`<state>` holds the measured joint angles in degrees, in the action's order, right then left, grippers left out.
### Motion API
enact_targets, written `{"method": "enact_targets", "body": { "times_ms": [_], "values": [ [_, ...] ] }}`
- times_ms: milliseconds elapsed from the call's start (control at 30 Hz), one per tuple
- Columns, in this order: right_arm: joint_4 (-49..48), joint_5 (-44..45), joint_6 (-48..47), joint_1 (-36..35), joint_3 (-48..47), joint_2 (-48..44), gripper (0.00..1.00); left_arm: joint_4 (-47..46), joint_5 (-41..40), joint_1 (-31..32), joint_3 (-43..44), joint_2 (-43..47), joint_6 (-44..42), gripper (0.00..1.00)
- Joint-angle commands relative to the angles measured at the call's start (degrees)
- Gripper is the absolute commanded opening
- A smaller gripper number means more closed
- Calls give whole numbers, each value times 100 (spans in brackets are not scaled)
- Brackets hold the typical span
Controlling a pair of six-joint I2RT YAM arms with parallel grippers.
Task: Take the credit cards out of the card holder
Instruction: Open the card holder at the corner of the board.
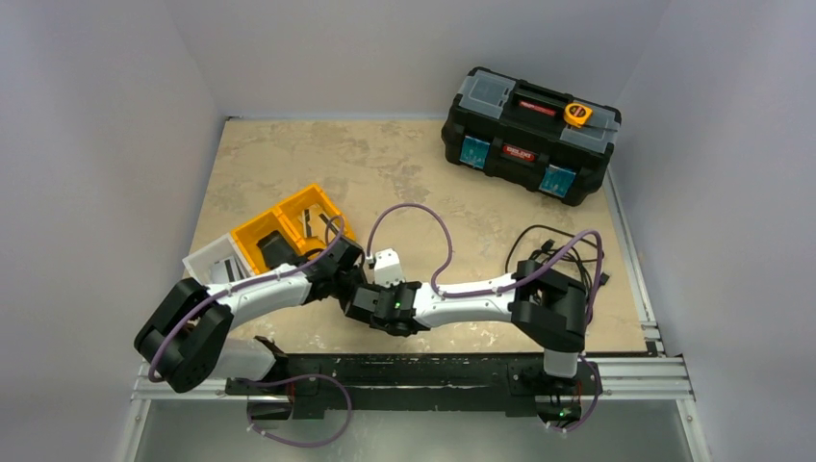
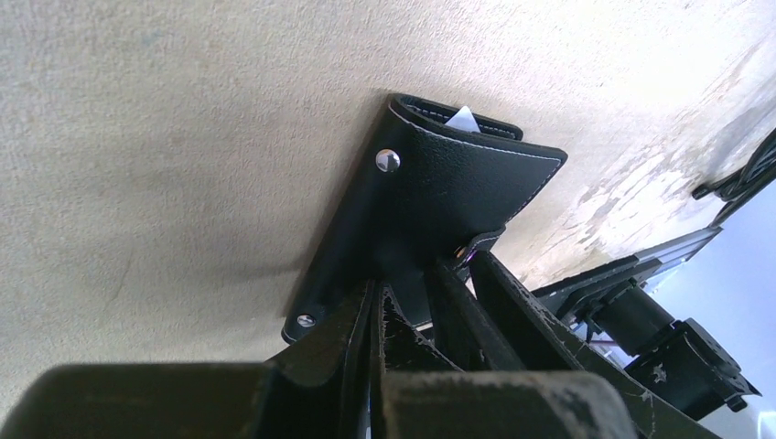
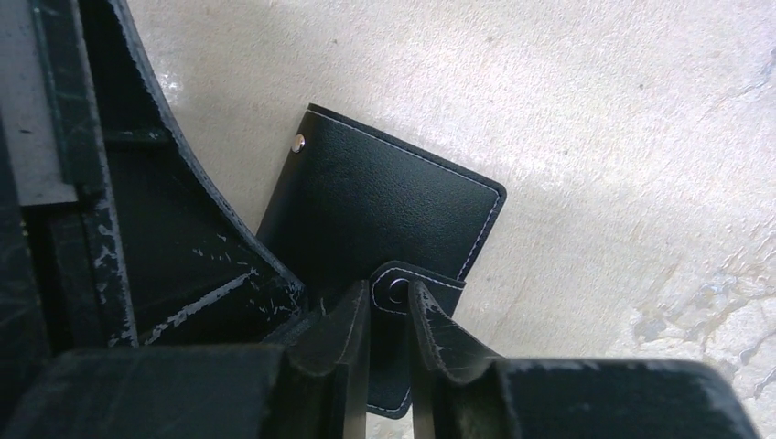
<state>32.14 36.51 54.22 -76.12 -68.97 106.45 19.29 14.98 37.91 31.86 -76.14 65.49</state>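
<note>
The black card holder (image 2: 448, 187) hangs tilted just above the beige table, folded shut, with white stitching and metal snaps. A pale corner of a credit card (image 2: 463, 117) pokes out of its far opening; the rest of the credit cards are hidden inside. My left gripper (image 2: 382, 291) is shut on the holder's near edge. In the right wrist view the holder (image 3: 384, 197) lies ahead, and my right gripper (image 3: 389, 294) is closing on its snap tab (image 3: 430, 285). From above, the left gripper (image 1: 348, 274) and right gripper (image 1: 370, 306) meet and cover the holder.
Orange bins (image 1: 289, 226) and a white bin (image 1: 214, 260) stand just behind the left arm. A big black toolbox (image 1: 529, 135) sits at the back right. Black cables (image 1: 558, 252) lie near the right arm. A metal rail (image 1: 414, 377) runs along the table's near edge.
</note>
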Motion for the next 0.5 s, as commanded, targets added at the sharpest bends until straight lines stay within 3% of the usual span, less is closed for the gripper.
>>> {"method": "enact_targets", "body": {
  "times_ms": [0, 100, 467],
  "values": [
    [-272, 113, 142, 74, 337, 236, 9, 475, -902, 0, -82, -256, -20, 0],
    [-261, 96, 309, 132, 510, 83, 0, 566, -1028, -1, -82, -259, -6, 0],
    [-1439, -694, 338, 587, 1551, -1208, 0, 694, -1284, -1, -142, -396, 119, 0]
  ]
}}
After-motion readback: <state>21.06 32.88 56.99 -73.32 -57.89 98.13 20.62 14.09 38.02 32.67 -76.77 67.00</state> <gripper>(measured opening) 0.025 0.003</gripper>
